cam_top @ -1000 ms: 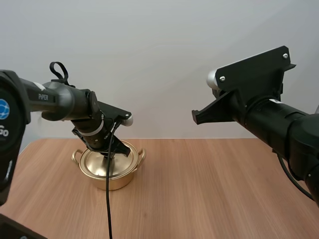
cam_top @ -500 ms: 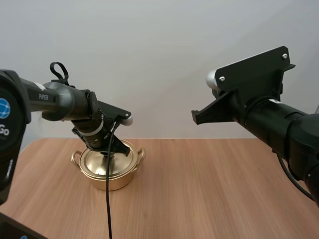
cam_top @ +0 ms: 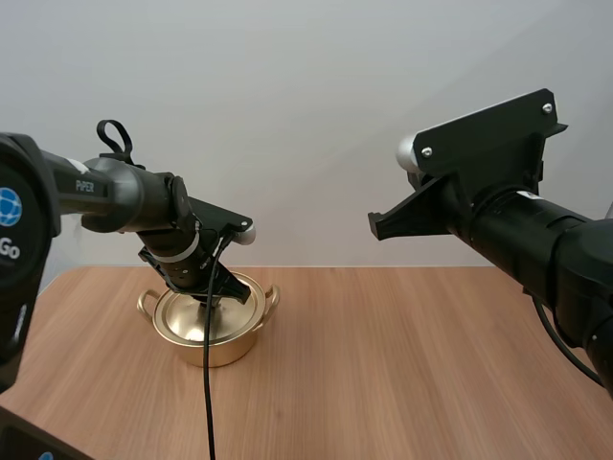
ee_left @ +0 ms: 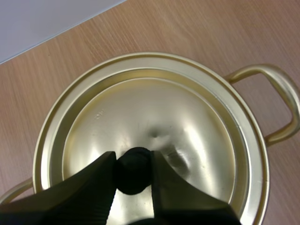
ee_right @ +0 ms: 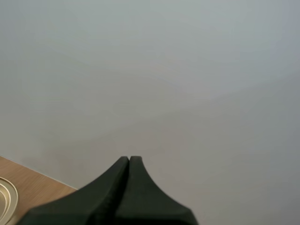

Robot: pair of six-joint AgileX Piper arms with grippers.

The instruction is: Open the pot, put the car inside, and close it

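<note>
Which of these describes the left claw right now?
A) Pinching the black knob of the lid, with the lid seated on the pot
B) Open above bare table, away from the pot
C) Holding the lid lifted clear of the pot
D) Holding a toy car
A: in the left wrist view the left claw has its fingers closed on the black knob of the lid, which sits flat on the gold pot.

The pot (cam_top: 230,350) and its lid (ee_left: 187,117) look like gold-coloured metal, smooth and glossy, and the lid carries soft highlights. The lid's knob (ee_left: 132,171) is matt black, apparently plastic. The fingers (ee_left: 79,192) are matt black too. The surface (cam_top: 402,364) is pale wood grain with a satin finish.
</note>
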